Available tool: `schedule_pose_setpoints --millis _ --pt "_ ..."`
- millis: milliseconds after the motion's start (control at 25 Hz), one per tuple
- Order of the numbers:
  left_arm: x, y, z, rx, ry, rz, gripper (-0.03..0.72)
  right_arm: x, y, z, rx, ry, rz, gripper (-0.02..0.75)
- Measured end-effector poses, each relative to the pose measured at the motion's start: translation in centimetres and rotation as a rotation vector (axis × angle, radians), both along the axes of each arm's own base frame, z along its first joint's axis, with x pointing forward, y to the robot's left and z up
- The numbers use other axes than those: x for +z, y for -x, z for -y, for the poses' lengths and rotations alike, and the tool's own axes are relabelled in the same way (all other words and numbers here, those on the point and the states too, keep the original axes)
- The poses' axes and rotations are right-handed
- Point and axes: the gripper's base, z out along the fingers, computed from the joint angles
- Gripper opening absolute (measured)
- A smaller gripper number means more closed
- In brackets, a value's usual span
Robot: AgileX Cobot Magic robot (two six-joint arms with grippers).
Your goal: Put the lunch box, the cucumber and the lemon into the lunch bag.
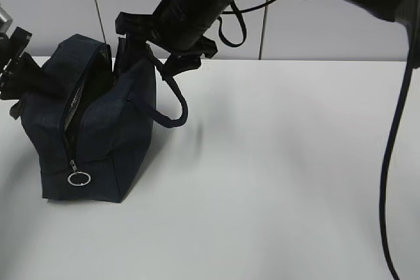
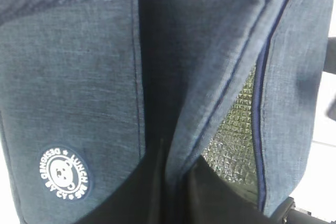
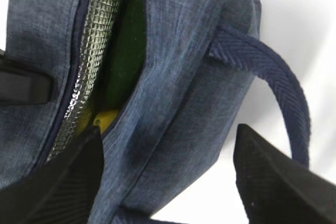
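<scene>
A boxy lunch bag of dark navy woven fabric stands on a smooth white tabletop at the left of the exterior view. Its top zipper gapes open, and a silver ring pull hangs at the zipper's lower end. A ribbed loop handle arcs out to the right.

The left claw is closed together, pinching the bag's fabric at its left upper edge. The left wrist view shows a round white embossed logo on the bag's side and quilted silver foil lining inside the opening.

The right claw hovers over the bag's mouth with its black fingers spread apart, gripping nothing. Through the opening, the right wrist view shows the smooth dark green cucumber lying against the foil, with the yellow lemon just below it. The lunch box cannot be made out.
</scene>
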Motion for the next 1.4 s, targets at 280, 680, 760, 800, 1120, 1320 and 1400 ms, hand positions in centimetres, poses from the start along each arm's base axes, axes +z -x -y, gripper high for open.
schedule_pose_setpoints --millis 280,680,760,800,1120,1320,1400 --pt "0.0 0.0 0.0 0.0 0.0 0.0 0.029 -2.4 -0.5 -0.9 -0.012 -0.016 -0.039 0.575" --pt "0.0 0.0 0.0 0.0 0.0 0.0 0.029 -3.7 -0.5 -1.1 -0.003 -0.007 -0.085 0.576" --pt "0.0 0.0 0.0 0.0 0.0 0.0 0.029 -4.0 -0.5 -1.1 0.001 -0.003 -0.098 0.558" --pt "0.0 0.0 0.0 0.0 0.0 0.0 0.029 -4.1 -0.4 -1.1 0.003 0.0 -0.103 0.532" --pt "0.0 0.0 0.2 -0.006 0.0 0.0 0.029 -4.2 -0.2 -1.3 0.012 -0.01 -0.133 0.05" --pt "0.0 0.0 1.3 -0.035 0.0 0.0 0.029 -4.4 0.0 -1.2 0.035 0.006 -0.154 0.002" --pt "0.0 0.1 2.0 -0.052 0.001 0.0 0.029 -4.3 0.1 -1.1 0.044 0.019 -0.153 0.001"
